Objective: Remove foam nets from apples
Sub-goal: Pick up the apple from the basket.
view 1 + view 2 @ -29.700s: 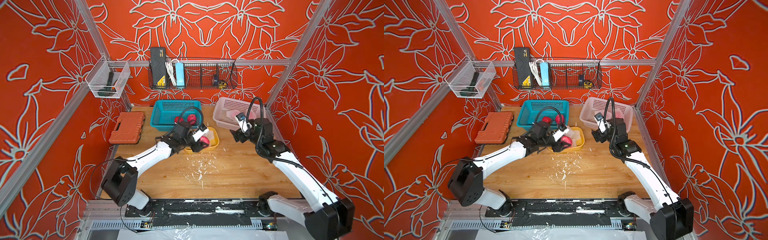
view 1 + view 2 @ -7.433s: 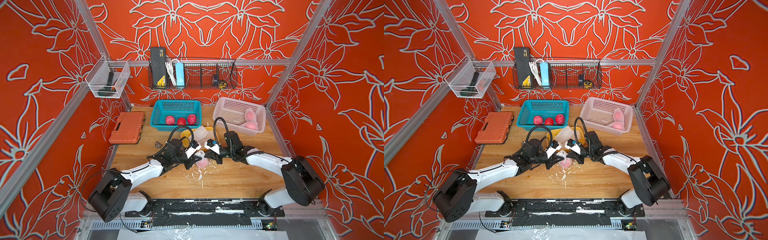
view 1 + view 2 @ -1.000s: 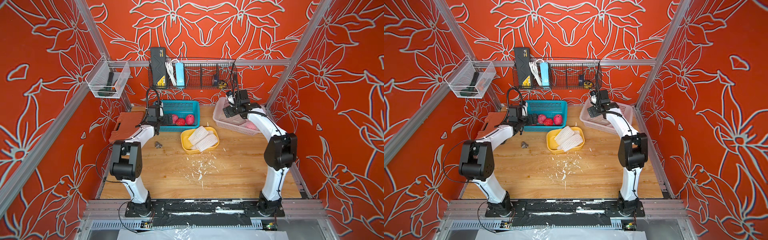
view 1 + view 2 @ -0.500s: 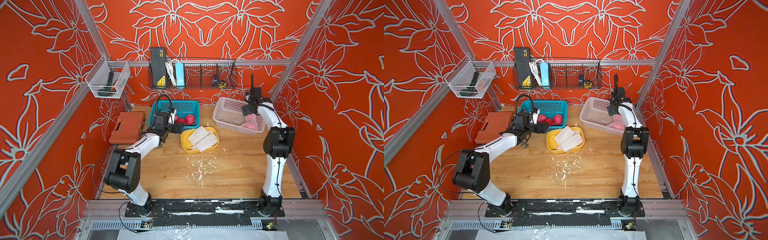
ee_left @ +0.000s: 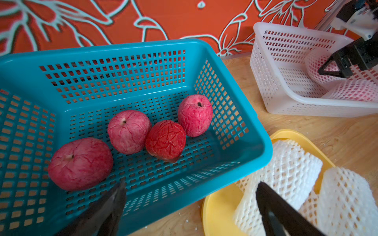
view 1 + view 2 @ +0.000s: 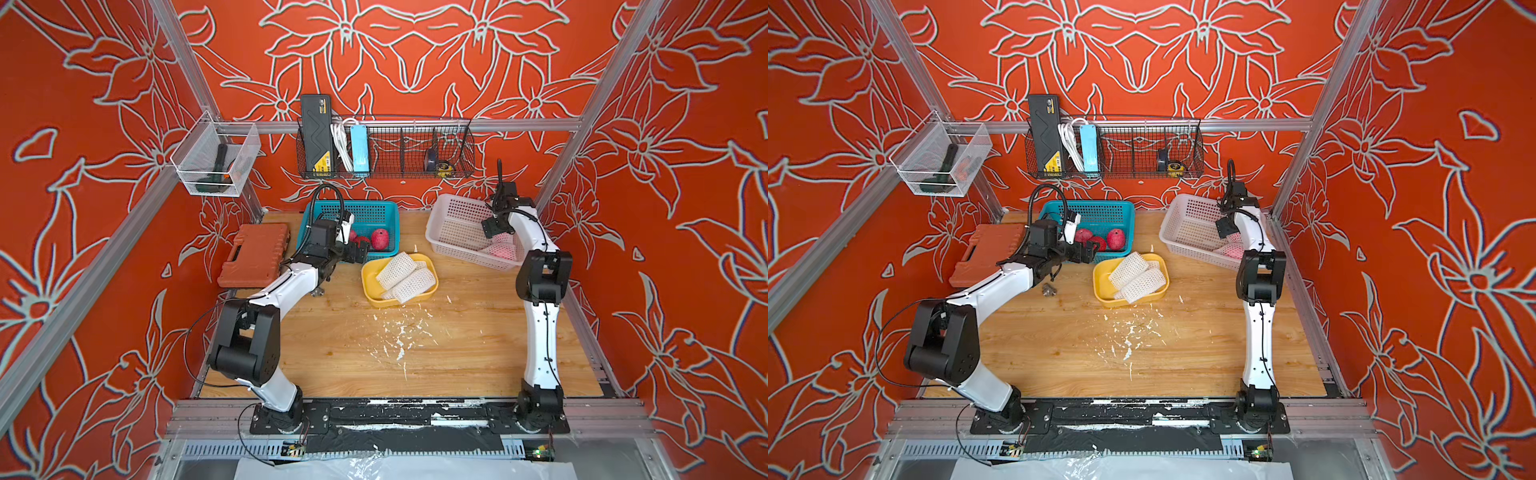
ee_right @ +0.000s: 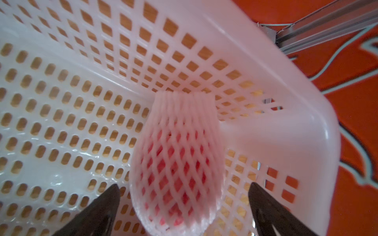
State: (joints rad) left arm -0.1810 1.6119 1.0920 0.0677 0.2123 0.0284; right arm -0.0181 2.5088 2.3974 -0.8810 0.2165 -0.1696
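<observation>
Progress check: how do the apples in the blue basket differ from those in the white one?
The bare apples in the blue basket show red-pink skin; the netted apples in the white basket wear foam nets, looking pale pink. Four bare apples, two netted apples. Both lots are round.

The right jaws have dropped into the white basket, seemingly straddling a netted apple.
</observation>
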